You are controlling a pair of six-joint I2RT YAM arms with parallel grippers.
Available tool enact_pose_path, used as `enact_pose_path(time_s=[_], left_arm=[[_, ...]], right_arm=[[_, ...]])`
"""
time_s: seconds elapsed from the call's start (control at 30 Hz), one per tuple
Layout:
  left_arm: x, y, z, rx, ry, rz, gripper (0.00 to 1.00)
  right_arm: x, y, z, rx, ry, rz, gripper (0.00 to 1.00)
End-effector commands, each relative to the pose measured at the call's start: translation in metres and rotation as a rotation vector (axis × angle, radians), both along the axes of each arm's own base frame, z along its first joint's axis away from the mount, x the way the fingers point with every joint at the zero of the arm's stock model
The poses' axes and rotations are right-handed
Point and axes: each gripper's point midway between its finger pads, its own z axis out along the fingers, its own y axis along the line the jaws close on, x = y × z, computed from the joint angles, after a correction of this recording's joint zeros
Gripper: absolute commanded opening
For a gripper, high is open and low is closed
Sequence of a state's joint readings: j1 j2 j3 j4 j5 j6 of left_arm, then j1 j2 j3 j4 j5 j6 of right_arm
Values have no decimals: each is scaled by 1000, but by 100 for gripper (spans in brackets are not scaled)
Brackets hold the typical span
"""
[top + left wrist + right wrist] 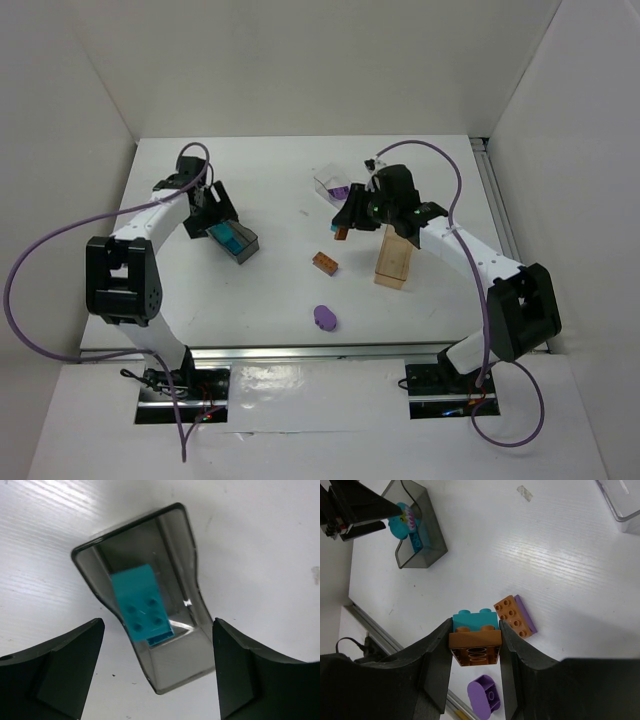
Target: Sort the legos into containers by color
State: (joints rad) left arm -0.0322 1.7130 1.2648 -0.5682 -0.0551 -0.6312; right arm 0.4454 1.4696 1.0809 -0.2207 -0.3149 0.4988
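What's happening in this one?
The left gripper hangs open above the dark-grey container, where a teal brick lies. The right gripper is shut on an orange-brown brick with a teal piece attached. A purple brick sits in the clear container. Another orange brick and the purple oval lie on the table.

A: How is the light in the overhead view?
B: Bright and even. The flat white bench (280, 300) is lit from above, and the arms cast only soft, pale shadows beside them. The glossy white strip (320, 400) at its near edge mirrors the light.
A: And the left wrist view?
B: Streaky glare washes the bench at the upper left. A small white glint sits on the wall of the smoky dark-grey translucent plastic box (175, 545). The teal studded plastic brick (142, 602) inside is slightly blurred, while the black left fingers (55, 680) look sharper-edged.
A: Right wrist?
B: A streaked sheen on the bench there too. The black right fingers (432, 670) are dark, with little detail.
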Motion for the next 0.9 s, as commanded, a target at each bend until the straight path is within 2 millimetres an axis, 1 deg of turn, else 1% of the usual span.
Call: enact_pose_path(time_s=[0.0,0.03,0.07,0.1,0.13,0.17,0.2,0.23,0.27,0.3,0.33,0.37,0.4,0.43,0.47,0.5,0.53,0.57,0.6,0.63,0.67,0.7,0.73,0.77,0.83,0.87], left_arm=[[16,-14,53,-17,-141,-46,93],[12,-24,60,-38,-151,-98,93],[12,-32,71,-54,-186,-141,90],[10,-49,97,-72,-261,-208,88],[9,-72,113,-147,-331,-305,87],[5,-86,126,-191,-392,-403,85],[-6,-106,130,-267,-425,-506,85],[-15,-122,147,-341,-491,-597,85],[-30,-153,169,-492,-568,-780,85],[-42,-165,169,-555,-577,-854,87],[-51,-175,176,-615,-594,-917,87],[-64,-186,176,-703,-577,-992,87],[-67,-194,185,-735,-621,-1045,87],[-77,-204,178,-781,-598,-1089,87],[-83,-208,180,-805,-606,-1123,87],[-89,-214,177,-843,-594,-1162,87],[-93,-220,173,-859,-592,-1187,87],[-93,-221,176,-862,-608,-1206,87],[-101,-226,172,-888,-594,-1239,87],[-106,-231,174,-899,-598,-1269,87],[-108,-231,174,-903,-610,-1288,85],[-113,-234,174,-903,-619,-1320,85],[-117,-237,174,-908,-621,-1346,83],[-117,-237,174,-908,-621,-1347,83],[-118,-240,176,-904,-640,-1366,80],[-120,-244,179,-905,-645,-1379,80]], right_arm=[[-5,9,34,44,-76,66,16],[-7,10,34,43,-81,80,16],[-7,12,37,49,-95,101,16],[-11,17,42,59,-114,127,16],[-16,20,44,71,-116,168,16],[-18,22,49,89,-135,184,16],[-19,25,52,99,-151,207,16],[-28,29,57,129,-153,253,16],[-30,31,59,137,-166,276,16],[-32,33,62,146,-180,299,16],[-39,36,68,169,-181,336,16],[-42,38,71,183,-187,355,16],[-44,40,75,201,-200,380,16],[-55,43,79,232,-200,434,16],[-60,44,82,247,-208,458,16],[-61,47,88,267,-236,483,16],[-65,48,87,278,-234,505,16],[-74,49,92,300,-234,547,16],[-76,50,95,310,-243,564,16],[-81,51,97,324,-246,591,17],[-81,51,98,324,-246,591,17],[-82,52,100,335,-248,600,17],[-82,52,100,335,-249,600,17],[-86,52,103,349,-254,628,17],[-87,54,108,369,-257,630,17],[-88,54,111,378,-258,636,17]])
